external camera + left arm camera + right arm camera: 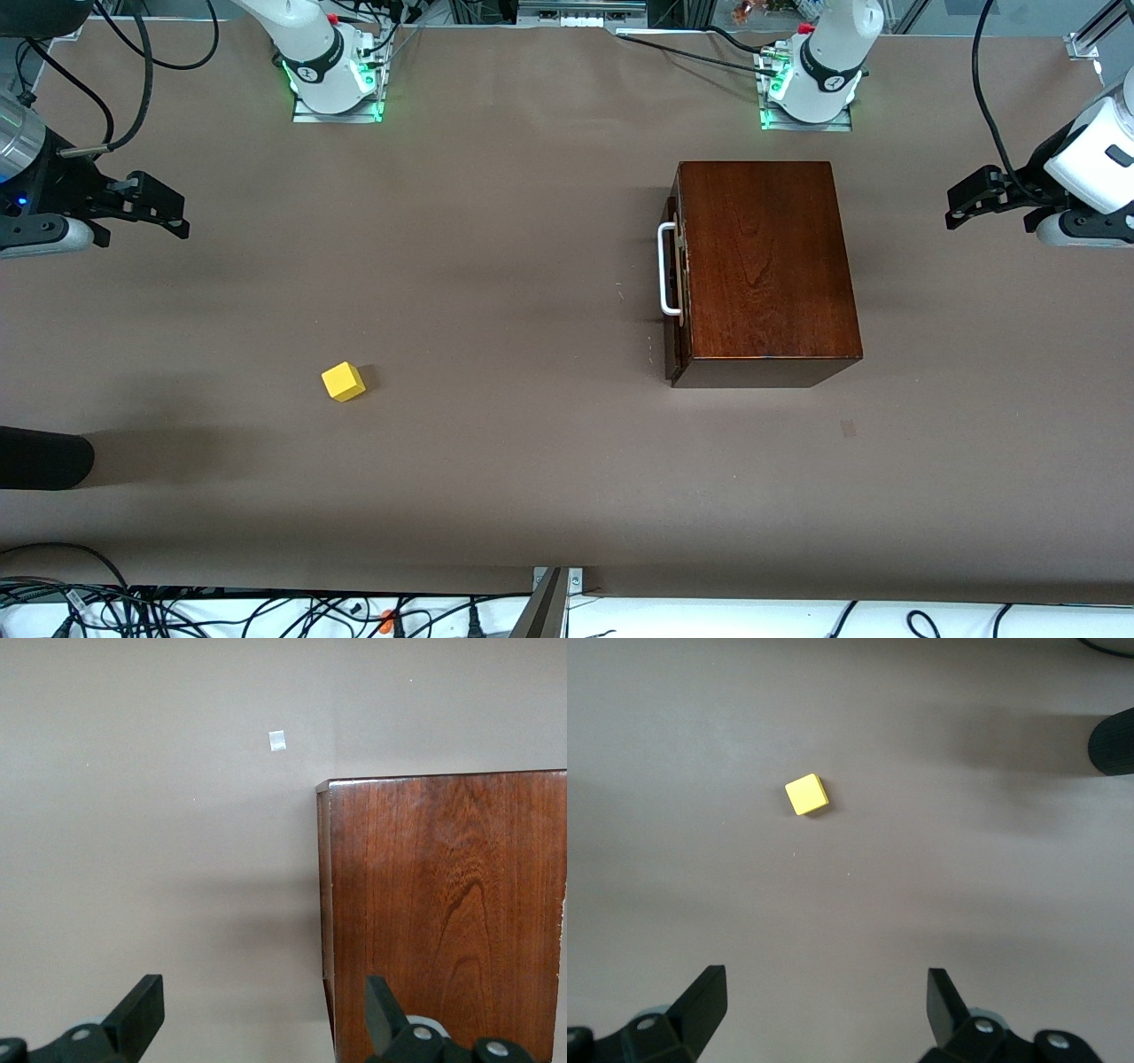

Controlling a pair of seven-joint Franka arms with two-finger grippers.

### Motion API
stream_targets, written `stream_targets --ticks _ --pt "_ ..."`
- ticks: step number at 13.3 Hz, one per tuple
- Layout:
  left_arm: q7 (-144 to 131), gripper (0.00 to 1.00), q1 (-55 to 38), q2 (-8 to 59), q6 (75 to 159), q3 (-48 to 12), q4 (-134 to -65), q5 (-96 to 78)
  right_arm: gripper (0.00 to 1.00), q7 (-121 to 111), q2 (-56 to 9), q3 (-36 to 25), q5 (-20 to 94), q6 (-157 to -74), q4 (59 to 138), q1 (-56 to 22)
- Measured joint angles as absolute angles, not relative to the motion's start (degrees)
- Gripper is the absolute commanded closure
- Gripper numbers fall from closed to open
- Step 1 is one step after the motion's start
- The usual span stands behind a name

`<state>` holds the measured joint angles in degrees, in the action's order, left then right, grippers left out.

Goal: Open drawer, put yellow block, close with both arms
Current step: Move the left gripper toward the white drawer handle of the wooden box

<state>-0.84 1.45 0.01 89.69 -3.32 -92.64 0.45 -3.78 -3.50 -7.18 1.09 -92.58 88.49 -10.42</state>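
A: Drawer?
B: Pushed in, dark front nearly flush with the reddish-brown box. White bar handle faces the right arm's end. Box sits on the brown surface near the left arm's base.

A: Yellow block?
B: Alone on the surface, well apart from the box, toward the right arm's end and nearer the front camera than the drawer. Right wrist view shows it lying flat, nothing touching it.

A: Left end effector?
B: Raised over the surface at the left arm's end, beside the box, pointing about straight down. Fingers spread wide, nothing between them; the left wrist view takes in the box top.

A: Right end effector?
B: Raised over the right arm's end, well apart from the block, pointing straight down. Fingers apart, nothing held

A: Other items?
B: A dark rounded object at the view's edge, nearer the front camera than the block
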Motion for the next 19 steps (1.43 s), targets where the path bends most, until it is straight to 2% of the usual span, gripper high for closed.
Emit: stream_targets --ticks 11,15,19 --pt "-0.9 0.0 1.3 0.0 89.3 -3.5 -92.6 0.5 0.0 -3.8 -3.5 -7.2 1.1 -92.6 88.5 -10.4" --pt "-0.8 0.0 1.1 0.2 82.6 -3.8 -92.6 0.4 0.0 -3.8 -3.5 -7.2 1.1 -92.6 88.5 -10.4" --pt "-0.9 0.0 -0.9 3.0 81.9 -5.9 -90.2 0.4 0.0 -3.8 -3.5 -7.2 1.1 -92.6 88.5 -10.4"
